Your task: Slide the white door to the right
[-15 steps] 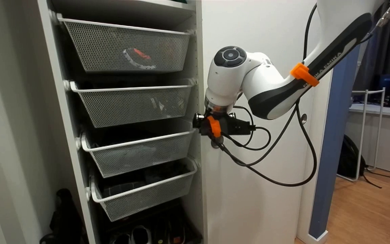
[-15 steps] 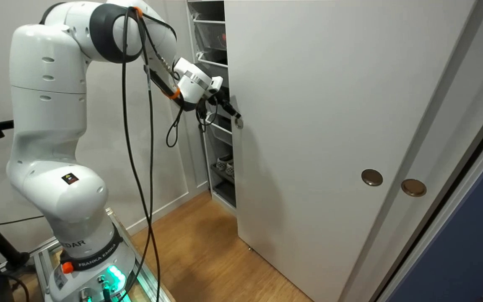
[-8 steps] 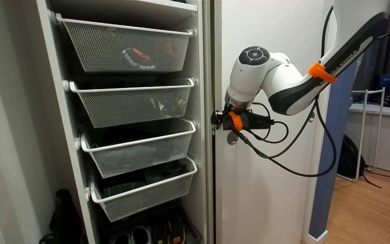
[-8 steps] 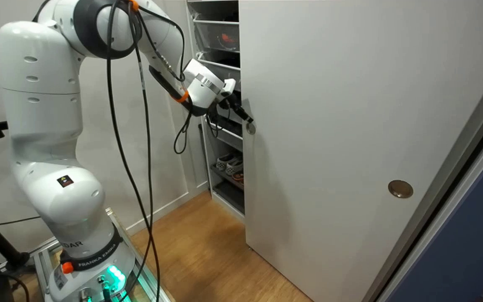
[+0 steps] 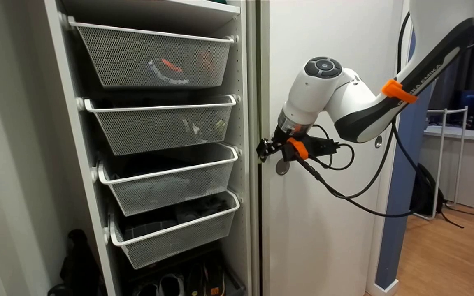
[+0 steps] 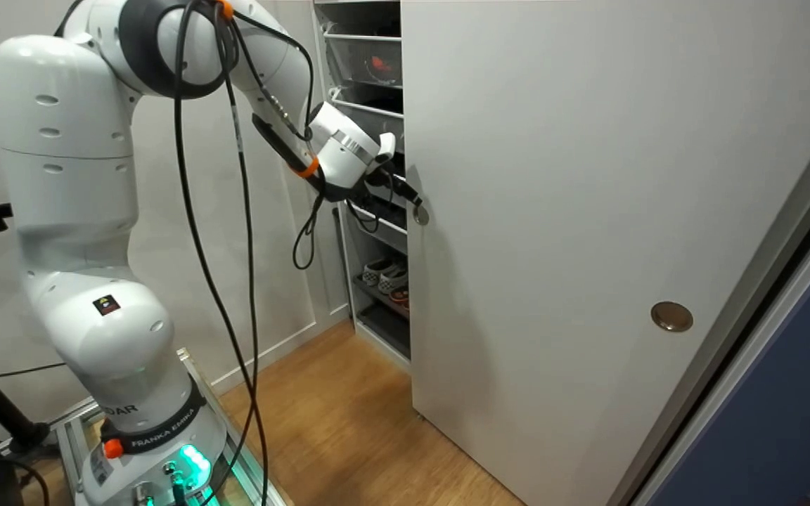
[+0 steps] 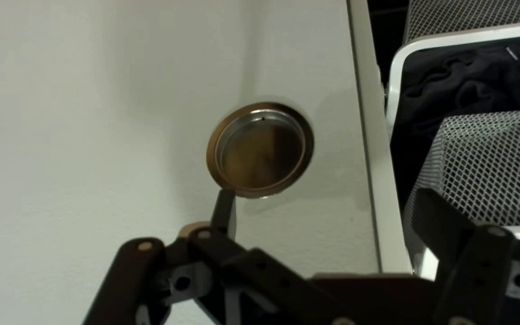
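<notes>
The white door (image 6: 553,176) is a tall plain panel standing partly in front of the shelving. It also shows in an exterior view (image 5: 315,230) and in the wrist view (image 7: 106,90). Its round recessed pull (image 7: 262,153) is near the edge on the drawer side, and another pull (image 6: 671,317) is near the far edge. My gripper (image 7: 325,194) is open and straddles the door edge. One finger is over the door face at the pull's rim; the other is past the edge, before the mesh drawers. Whether a finger touches the door cannot be told. The gripper (image 5: 263,151) is just above the pull.
A white frame (image 5: 243,176) holds several wire-mesh drawers (image 5: 159,57) beside the door, with shoes (image 5: 171,283) below. A blue wall end (image 5: 397,197) stands past the door's far side. Loose cables (image 5: 368,211) hang from the arm. The wooden floor (image 6: 335,393) lies in front.
The door and gripper moved right in the view facing the drawers, uncovering more shelving and covering the other panel's pull. Over the last half second the door stayed still while the wrist tilted slightly.
</notes>
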{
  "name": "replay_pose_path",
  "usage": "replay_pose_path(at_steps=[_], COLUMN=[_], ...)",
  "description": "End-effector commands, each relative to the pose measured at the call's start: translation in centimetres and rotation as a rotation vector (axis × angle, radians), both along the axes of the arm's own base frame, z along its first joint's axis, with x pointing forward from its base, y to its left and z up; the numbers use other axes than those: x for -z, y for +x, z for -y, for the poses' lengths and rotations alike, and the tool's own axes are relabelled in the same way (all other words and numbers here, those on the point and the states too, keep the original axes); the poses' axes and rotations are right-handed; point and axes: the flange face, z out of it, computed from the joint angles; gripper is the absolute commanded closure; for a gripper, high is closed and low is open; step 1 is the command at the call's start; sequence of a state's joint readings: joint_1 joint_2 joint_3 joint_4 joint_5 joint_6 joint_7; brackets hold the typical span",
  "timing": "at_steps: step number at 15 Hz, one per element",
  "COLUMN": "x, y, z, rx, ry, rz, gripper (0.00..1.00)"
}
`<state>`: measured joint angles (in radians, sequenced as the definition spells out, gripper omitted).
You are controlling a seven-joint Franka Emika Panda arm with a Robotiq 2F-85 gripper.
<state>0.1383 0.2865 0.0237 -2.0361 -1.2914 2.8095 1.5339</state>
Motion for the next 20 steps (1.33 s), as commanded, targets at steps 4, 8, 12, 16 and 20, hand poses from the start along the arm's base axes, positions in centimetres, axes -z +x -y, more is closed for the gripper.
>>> replay_pose_path(at_steps=[4,8,12,16,20], x=[-0.7,-0.9,-1.4,-1.6,-1.6], y=[-1.4,-1.6,-1.7,-2.1,-2.2], z=[3.2,3.6,4.8,6.1,7.0], rx=[0.033,0.046,0.079,0.12,0.148], ry=[-0.092,-0.087,-0.073,-0.052,-0.043], rz=[-0.021,-0.011,0.001,0.01,0.014], gripper=[0.0,0.0,0.0,0.0,0.0])
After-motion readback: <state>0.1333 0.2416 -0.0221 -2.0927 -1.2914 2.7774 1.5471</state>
